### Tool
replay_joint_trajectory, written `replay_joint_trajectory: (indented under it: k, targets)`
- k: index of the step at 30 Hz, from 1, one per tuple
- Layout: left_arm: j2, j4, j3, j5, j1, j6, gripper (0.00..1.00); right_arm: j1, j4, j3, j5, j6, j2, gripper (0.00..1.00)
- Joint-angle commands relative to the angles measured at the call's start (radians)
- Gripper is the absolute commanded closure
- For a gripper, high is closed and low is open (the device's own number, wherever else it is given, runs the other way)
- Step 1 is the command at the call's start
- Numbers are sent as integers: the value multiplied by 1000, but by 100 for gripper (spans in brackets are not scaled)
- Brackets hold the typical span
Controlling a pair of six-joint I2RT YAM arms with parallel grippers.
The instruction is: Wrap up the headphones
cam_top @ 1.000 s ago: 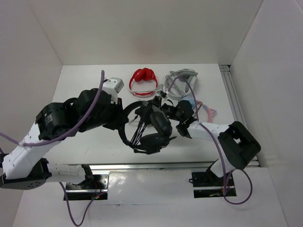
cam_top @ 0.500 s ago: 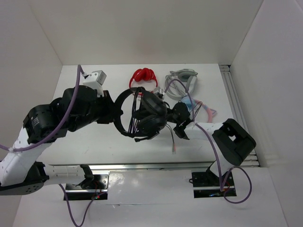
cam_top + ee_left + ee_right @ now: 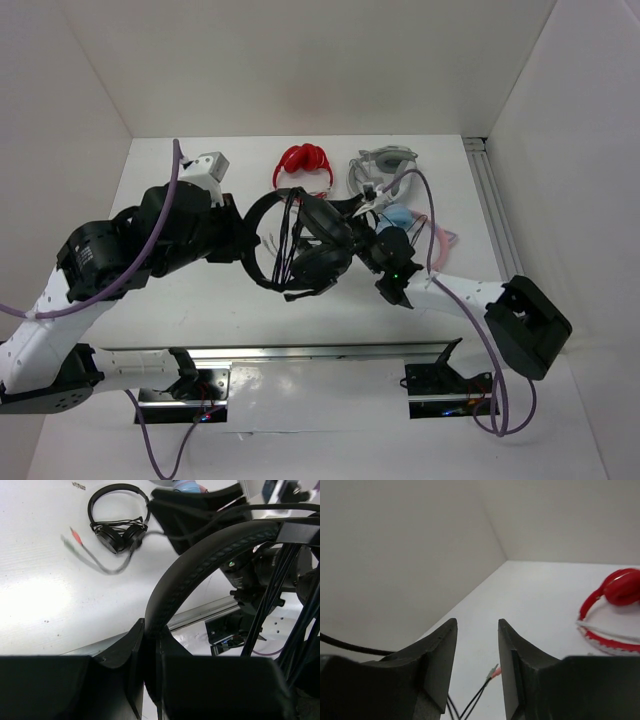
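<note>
**Item:** headphones, large black over-ear set with a thin black cable. Located mid-worktop, between the two arms, apparently held clear of the surface.

**Left hand**: clamped tight on the headband, which it holds on edge between both fingers. It acts as the holder.

**Right hand**: just right of the ear cups. The fingers stand apart with nothing between them, and it carries no load.

**Cable:** several strands run taut across the headset beside the band. A loose end with a pink-tipped plug hangs low in front of the right hand and is not gripped.

**Step in hand (judged):** winding the cable round the headset. Some turns are laid and the tail is unsecured, so the task looks part done.

**Next move calls for (judged):**
- The right hand must find the free tail and close on it near the plug.
- It then carries the tail round the band or cups, or tucks it under a laid strand.
- The left hand must keep the band steady, since slack would let the turns slip.

**Also present:** red pair and grey pair at the far edge, and a smaller black pair lying flat with its own plugs. All lie apart from the work.
</note>
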Motion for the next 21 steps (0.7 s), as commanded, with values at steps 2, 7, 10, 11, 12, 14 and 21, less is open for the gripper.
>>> replay_joint_trajectory:
  k: [2,7,10,11,12,14,21]
  targets:
    - [-13,71,32,28,6,3,100,-83,28,-17,-5,-27,-55,51]
    - [-4,61,32,19,6,3,100,-140,140,-52,-268,-5,-95,46]
    - [7,41,32,-9,6,-17,100,-140,186,-93,-342,-14,-159,46]
    - [7,31,44,-9,6,-28,100,-151,198,-106,-364,-14,-178,46]
    - [7,22,44,-21,6,-28,100,-160,199,-115,-434,1,-193,44]
    - [18,21,44,-21,6,-37,100,-172,188,-100,-518,12,-213,44]
    - [28,44,43,-1,6,-37,100,-126,188,-198,-313,-36,-342,44]
